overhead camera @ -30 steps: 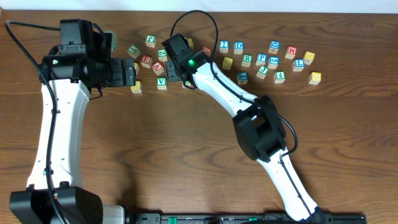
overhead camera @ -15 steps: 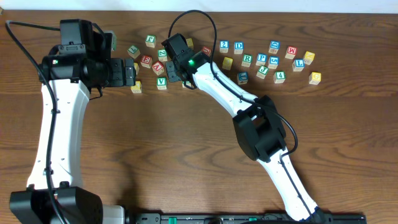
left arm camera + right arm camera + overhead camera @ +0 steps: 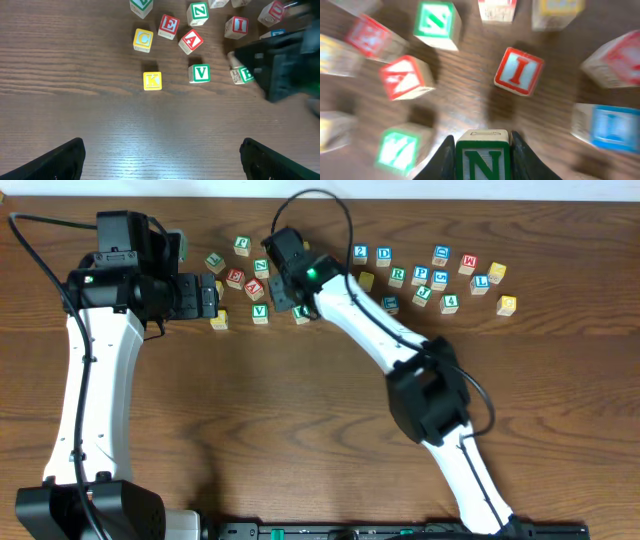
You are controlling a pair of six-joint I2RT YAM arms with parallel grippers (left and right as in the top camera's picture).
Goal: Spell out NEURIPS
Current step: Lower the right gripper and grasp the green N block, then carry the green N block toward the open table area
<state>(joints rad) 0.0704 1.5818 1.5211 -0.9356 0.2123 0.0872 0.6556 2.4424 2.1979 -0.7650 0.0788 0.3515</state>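
My right gripper (image 3: 482, 165) is shut on a pale cube with a green N (image 3: 482, 156), its black fingers (image 3: 444, 161) pressed on both sides. From overhead the right gripper (image 3: 290, 283) sits over the left cluster of cubes and hides the held cube. Around it lie a red I cube (image 3: 518, 71), a second green N cube (image 3: 437, 24), a red A cube (image 3: 406, 76) and a green V cube (image 3: 397, 149). A red E cube (image 3: 169, 26) and a red U cube (image 3: 272, 12) lie further back. The R cube (image 3: 397, 276) and P cube (image 3: 420, 275) sit to the right. My left gripper (image 3: 162, 160) is open over bare wood.
Yellow K (image 3: 152, 81) and yellow C (image 3: 143, 40) cubes lie left of the cluster. A row of other cubes, among them 2 (image 3: 360, 253), D (image 3: 384, 254) and a yellow one (image 3: 507, 304), runs along the back right of the wooden table (image 3: 300, 430).
The right gripper's jaws have closed on the green N cube and the right arm has shifted slightly back and to the right. The left arm has not moved.
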